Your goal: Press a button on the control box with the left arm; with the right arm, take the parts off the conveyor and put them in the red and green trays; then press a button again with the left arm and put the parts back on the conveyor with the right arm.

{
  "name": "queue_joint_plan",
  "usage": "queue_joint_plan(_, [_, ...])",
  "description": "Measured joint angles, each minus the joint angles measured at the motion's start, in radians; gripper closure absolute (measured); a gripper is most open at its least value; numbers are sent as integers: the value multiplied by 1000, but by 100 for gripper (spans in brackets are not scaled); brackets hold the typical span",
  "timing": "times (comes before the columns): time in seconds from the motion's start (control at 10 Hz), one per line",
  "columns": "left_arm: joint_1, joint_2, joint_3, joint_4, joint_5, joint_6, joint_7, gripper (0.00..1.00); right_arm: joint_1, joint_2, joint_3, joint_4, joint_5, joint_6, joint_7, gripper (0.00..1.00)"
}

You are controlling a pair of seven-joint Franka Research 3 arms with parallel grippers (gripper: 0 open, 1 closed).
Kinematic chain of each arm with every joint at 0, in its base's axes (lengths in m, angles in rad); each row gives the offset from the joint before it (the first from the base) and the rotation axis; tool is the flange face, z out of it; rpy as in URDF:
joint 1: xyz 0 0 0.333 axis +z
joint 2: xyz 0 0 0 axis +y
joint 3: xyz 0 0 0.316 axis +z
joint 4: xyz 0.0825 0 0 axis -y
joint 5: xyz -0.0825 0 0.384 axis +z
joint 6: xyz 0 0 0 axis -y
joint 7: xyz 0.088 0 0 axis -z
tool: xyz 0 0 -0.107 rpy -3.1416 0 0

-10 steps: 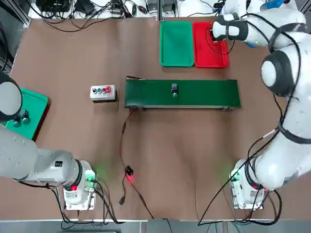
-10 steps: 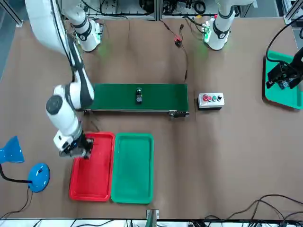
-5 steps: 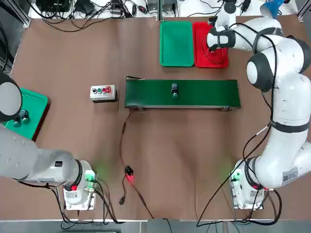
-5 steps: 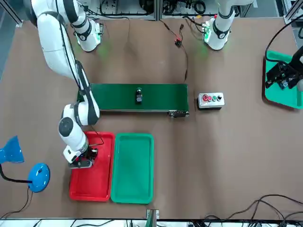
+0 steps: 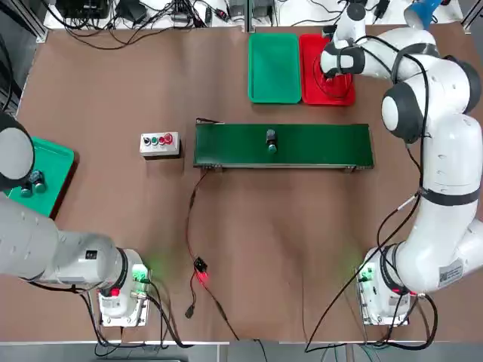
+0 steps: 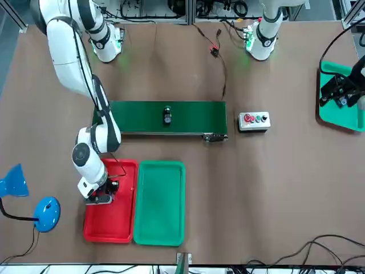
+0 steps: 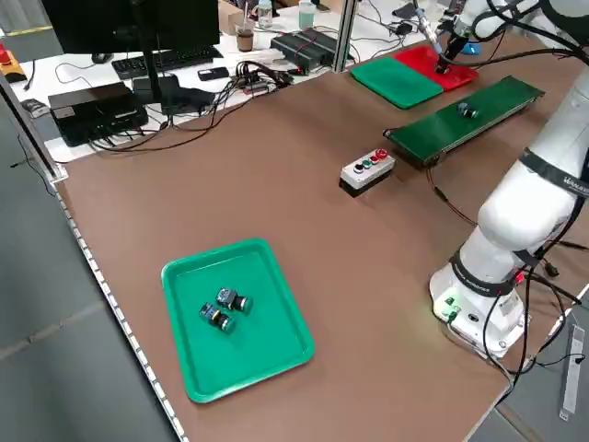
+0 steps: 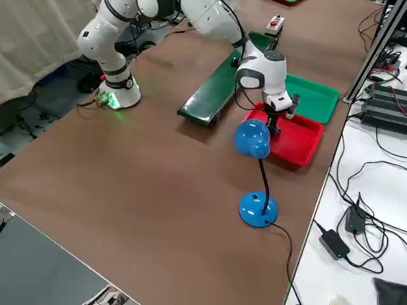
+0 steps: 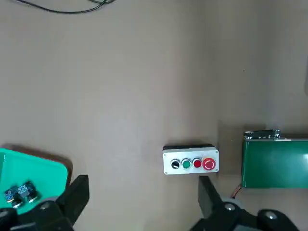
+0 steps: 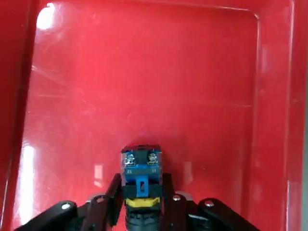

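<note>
On the brown counter [image 5: 113, 90], a red tray [image 5: 338, 94] and a green tray [image 5: 274, 68] lie side by side at the far edge, touching along their long sides, the red one on the right. The right gripper [image 10: 142, 202] is lowered into the red tray, pointing down. Between its fingers [image 10: 111, 192] sits a small part [image 10: 141, 168] with a blue top and a yellow band, resting against the tray floor; the fingers lie close on either side of it, but whether they clamp it or have let go I cannot tell. The rest of the red tray shows bare, and the green tray holds nothing.

Nearer than the trays, a long green conveyor [image 5: 317, 145] runs left to right. One small dark part [image 5: 271, 140] stands on it, a little left of its middle. Just left of the conveyor sits the control box [image 5: 160, 143] with its row of buttons.

At the far left edge of the counter lies another green tray [image 7: 241, 318], well apart from everything else, with two small parts [image 7: 224, 308] side by side in it. The left gripper [image 9: 139, 202] hangs high above the counter there, its fingers spread wide apart and holding nothing.
</note>
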Motion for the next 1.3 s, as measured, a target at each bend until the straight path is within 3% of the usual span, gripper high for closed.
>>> queue_joint_plan(0.2, [0,0,0,0,0,0,0,0,9,5,1,33,0,-28,0,41])
queue_joint_plan(0.3, [0,0,0,0,0,0,0,0,12,5,1,71,0,-101,1,26])
queue_joint_plan(0.4, [0,0,0,0,0,0,0,0,15,1,1,115,0,-175,3,22])
queue_joint_plan(0.7, [0,0,-1,0,0,0,0,0,57,-69,3,175,2,-348,43,18])
queue_joint_plan(1.1, [-1,1,-2,0,0,-1,0,0,165,-260,9,179,7,-753,59,19])
queue_joint_plan(1.3, [-1,1,-3,0,0,-1,0,0,236,-294,11,165,17,-812,119,18])
